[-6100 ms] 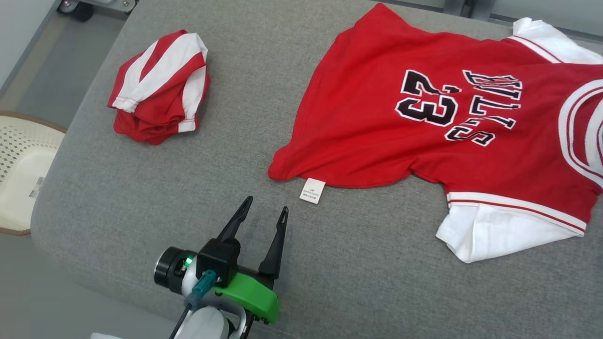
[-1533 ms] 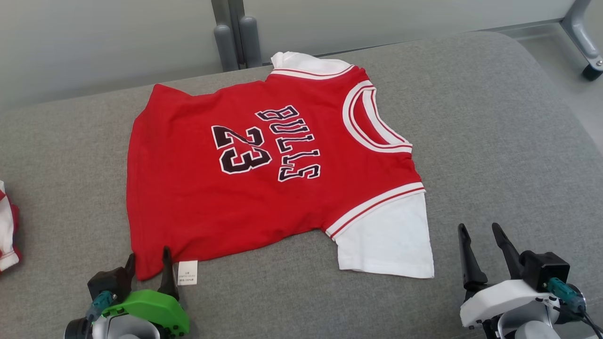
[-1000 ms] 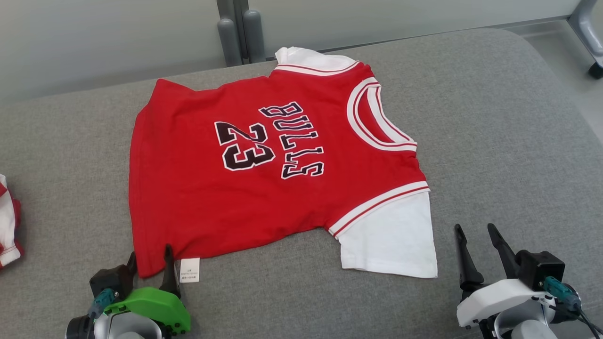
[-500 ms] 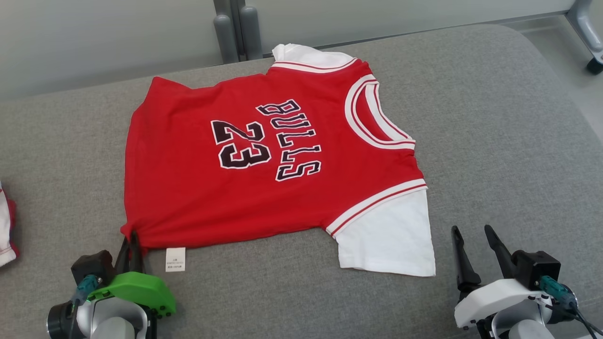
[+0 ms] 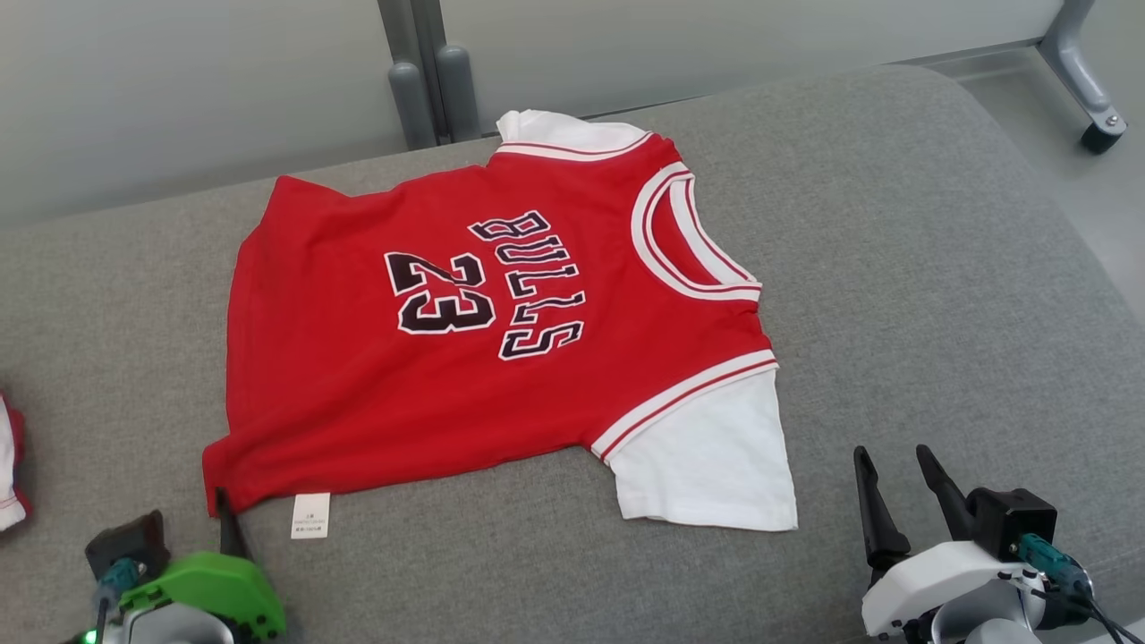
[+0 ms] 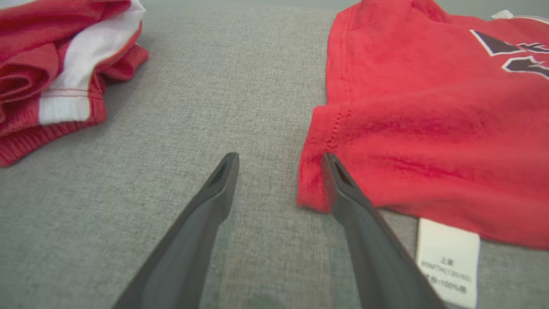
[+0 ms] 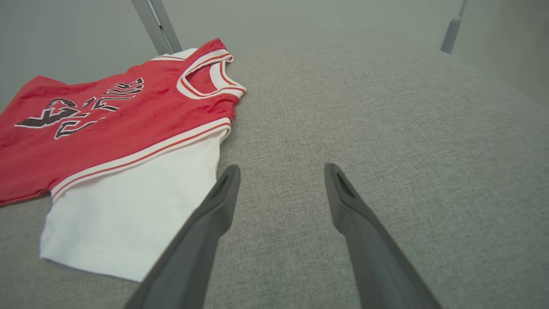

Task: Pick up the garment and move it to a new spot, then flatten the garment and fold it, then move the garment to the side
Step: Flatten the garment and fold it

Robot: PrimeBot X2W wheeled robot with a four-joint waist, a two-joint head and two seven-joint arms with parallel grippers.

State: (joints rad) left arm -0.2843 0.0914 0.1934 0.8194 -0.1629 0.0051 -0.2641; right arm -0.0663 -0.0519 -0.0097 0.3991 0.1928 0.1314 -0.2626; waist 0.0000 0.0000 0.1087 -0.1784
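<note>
So, left gripper point(image 6: 279, 159): fingers spread, empty; one finger touches the jersey's near hem corner.
Right gripper point(image 5: 891, 452): spread too, empty, over the cushion point(image 5: 939, 268) beside the white sleeve point(image 5: 707, 456).
Jersey point(image 5: 465, 358): lies open mid-cushion, print up.
Done, I judge: moving, most flattening.
To do: fold, shift aside.

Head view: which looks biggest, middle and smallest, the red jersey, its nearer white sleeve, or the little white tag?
1. Red jersey
2. Nearer white sleeve
3. White tag, by far the smallest
</note>
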